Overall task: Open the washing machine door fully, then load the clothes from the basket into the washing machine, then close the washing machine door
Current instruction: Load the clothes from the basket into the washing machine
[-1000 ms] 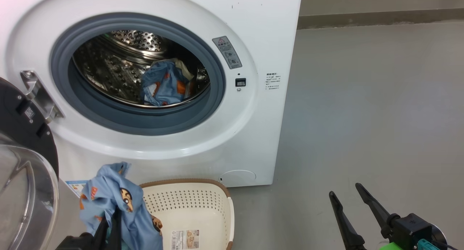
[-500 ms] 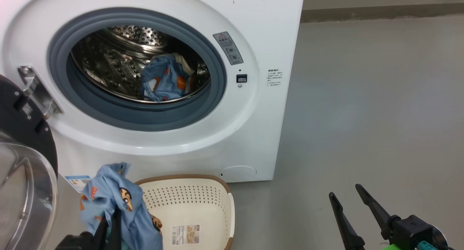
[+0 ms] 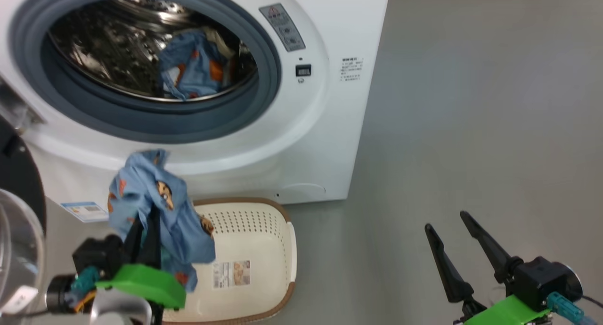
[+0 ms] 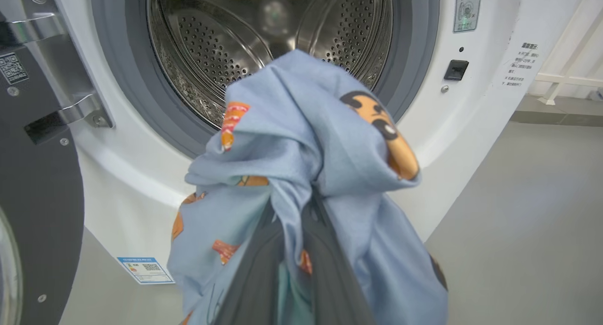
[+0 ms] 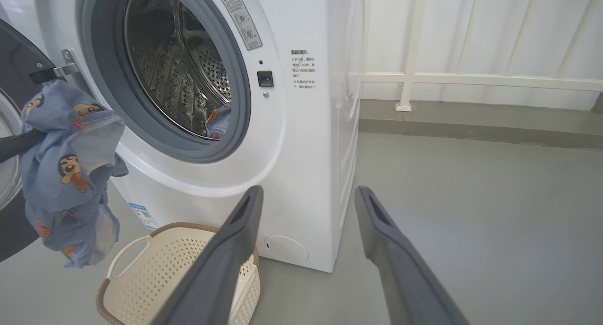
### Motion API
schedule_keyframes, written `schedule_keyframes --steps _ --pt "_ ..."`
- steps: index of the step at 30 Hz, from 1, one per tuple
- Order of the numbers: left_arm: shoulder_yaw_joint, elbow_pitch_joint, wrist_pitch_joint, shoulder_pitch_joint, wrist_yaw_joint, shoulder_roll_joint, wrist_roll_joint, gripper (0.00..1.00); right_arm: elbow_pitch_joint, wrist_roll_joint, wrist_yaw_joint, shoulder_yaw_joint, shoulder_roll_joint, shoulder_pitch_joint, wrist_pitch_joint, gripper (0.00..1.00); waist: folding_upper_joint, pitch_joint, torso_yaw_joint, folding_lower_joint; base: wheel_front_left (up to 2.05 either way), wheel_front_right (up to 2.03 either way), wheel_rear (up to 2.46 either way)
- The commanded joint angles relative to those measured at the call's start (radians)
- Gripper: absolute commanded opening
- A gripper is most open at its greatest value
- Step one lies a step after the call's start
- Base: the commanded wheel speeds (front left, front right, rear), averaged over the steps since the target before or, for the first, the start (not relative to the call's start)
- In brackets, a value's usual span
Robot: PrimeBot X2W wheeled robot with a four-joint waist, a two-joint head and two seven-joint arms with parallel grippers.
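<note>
Ahead, clothes (image 3: pixel 141 188) in left end effector (image 3: pixel 143 231), between basket (image 3: pixel 284 221) and drum (image 3: pixel 108 47).

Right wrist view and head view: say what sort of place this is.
Most likely a laundry or utility corner, perhaps a balcony. A white front-loading washing machine stands on a bare grey floor, a perforated basket sits before it, and a white railing runs beyond it.
</note>
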Motion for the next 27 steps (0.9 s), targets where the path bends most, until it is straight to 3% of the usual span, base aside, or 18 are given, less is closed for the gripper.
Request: schedule_keyframes --steps 1,13,27 --pt "0.035 0.003 -0.012 -0.074 -0.005 0.015 -0.003 0.00 -0.030 0.011 0.002 0.029 -0.015 -0.045 -0.015 1.00 0.0000 0.075 -0.034 0.0000 0.00 0.00 0.00" --pt "0.080 0.230 0.042 -0.422 -0.045 0.054 -0.052 0.00 -0.005 0.047 0.002 0.056 -0.037 -0.175 -0.076 1.00 0.0000 0.289 -0.120 0.0000 0.00 0.00 0.00" --pt "0.096 0.375 0.287 -0.808 -0.074 0.192 -0.069 0.00 0.084 0.101 0.002 0.133 -0.025 -0.323 -0.138 1.00 0.0000 0.455 -0.222 0.0000 0.00 0.00 0.00"
